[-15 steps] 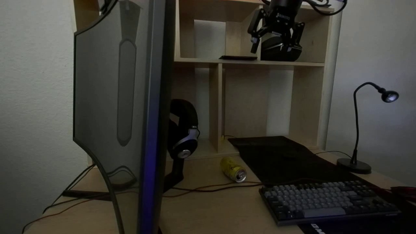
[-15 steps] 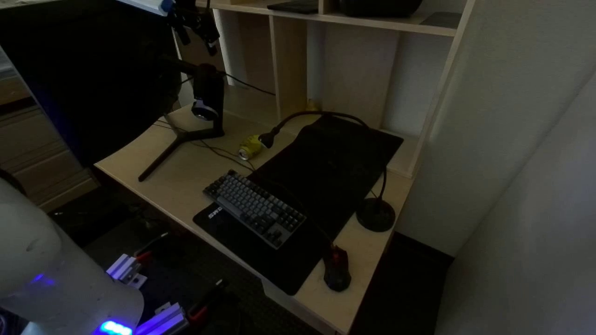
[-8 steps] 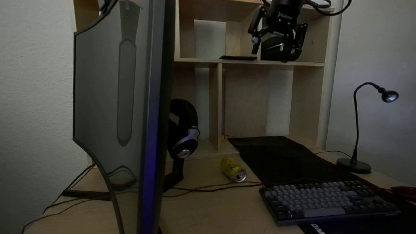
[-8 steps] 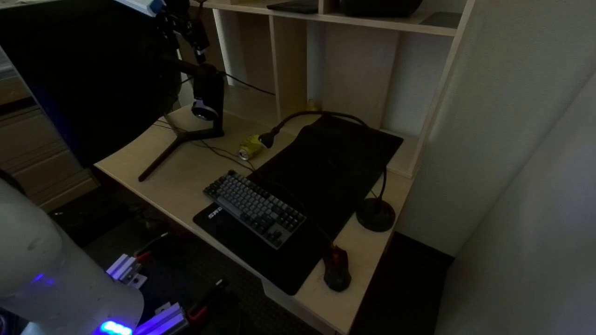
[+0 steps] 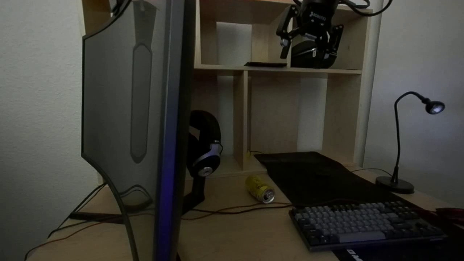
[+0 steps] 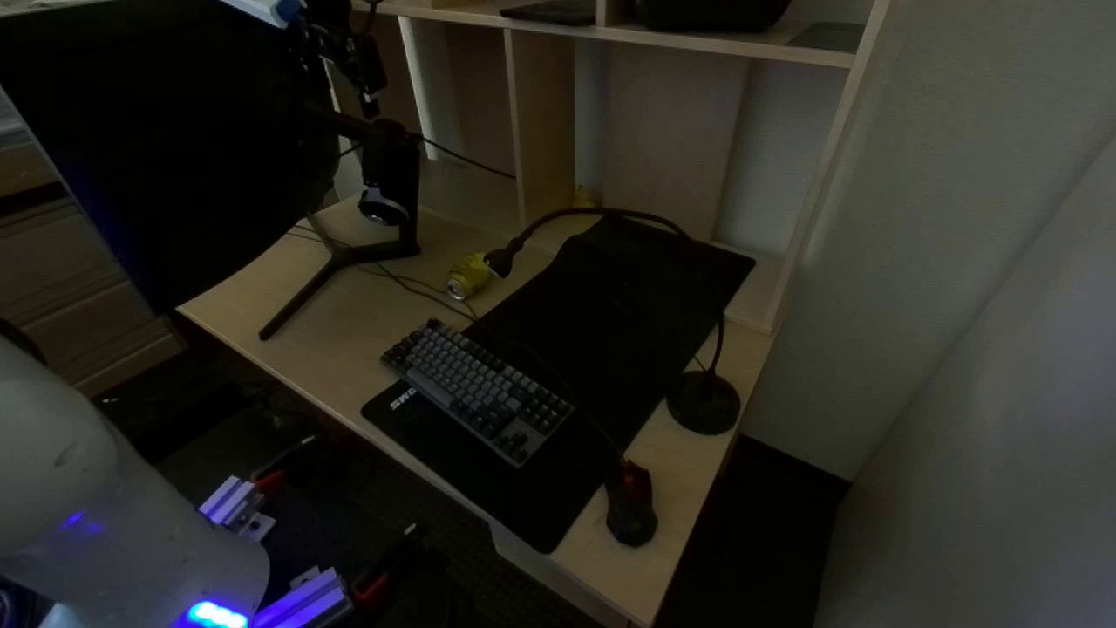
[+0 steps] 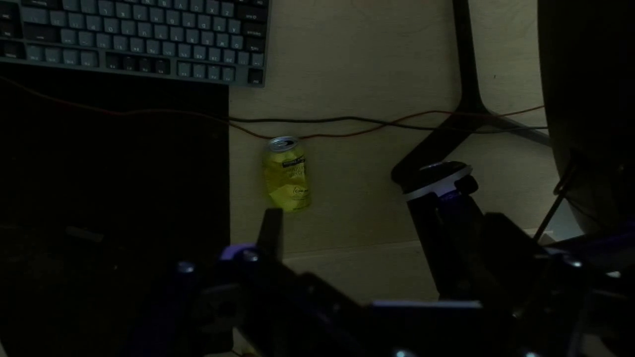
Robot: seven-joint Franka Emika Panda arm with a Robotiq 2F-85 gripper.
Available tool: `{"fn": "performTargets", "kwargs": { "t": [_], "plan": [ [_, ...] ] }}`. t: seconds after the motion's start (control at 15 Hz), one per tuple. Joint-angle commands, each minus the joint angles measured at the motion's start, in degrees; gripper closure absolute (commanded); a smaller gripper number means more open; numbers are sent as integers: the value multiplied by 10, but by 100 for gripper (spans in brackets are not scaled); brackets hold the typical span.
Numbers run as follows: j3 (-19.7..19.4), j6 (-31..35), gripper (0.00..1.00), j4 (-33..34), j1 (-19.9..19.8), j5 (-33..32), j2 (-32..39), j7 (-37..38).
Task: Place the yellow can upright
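Observation:
The yellow can [image 5: 260,189] lies on its side on the wooden desk, its silver top end facing the keyboard side. It also shows in an exterior view [image 6: 469,276], partly behind the lamp head, and in the wrist view [image 7: 287,174]. My gripper [image 5: 302,57] is open and empty, high above the desk at the height of the upper shelf. In the wrist view the fingers [image 7: 384,217] stand wide apart, and the can lies beyond the left fingertip, apart from it. In an exterior view the dark gripper [image 6: 353,92] hangs at the monitor's edge.
Black headphones [image 5: 206,159] hang on the monitor stand near the can. The monitor [image 5: 119,101] stands beside them. Cables [image 7: 347,121] run along the can's top end. A keyboard [image 6: 478,390], black mat [image 6: 602,296], desk lamp [image 6: 703,403] and mouse [image 6: 630,506] are on the desk. Shelves [image 5: 279,69] rise behind.
My gripper has shifted slightly, toward the monitor in an exterior view; it dipped a little and rose slightly again. The fingers stay open. The can has not moved.

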Motion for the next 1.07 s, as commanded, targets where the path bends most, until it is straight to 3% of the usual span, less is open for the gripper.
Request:
{"fn": "performTargets", "kwargs": {
  "t": [0.0,0.27,0.53,0.6,0.73,1.0],
  "plan": [
    [-1,-1,0,1,1,-1,0,0],
    [20,189,0,-140,0,-38,-15,0],
    [38,369,0,-253,14,-28,16,26],
    [23,302,0,-204,15,-34,7,13],
    [29,351,0,-242,20,-35,18,24],
    [35,338,0,-243,11,-54,18,37]
  ]
}}
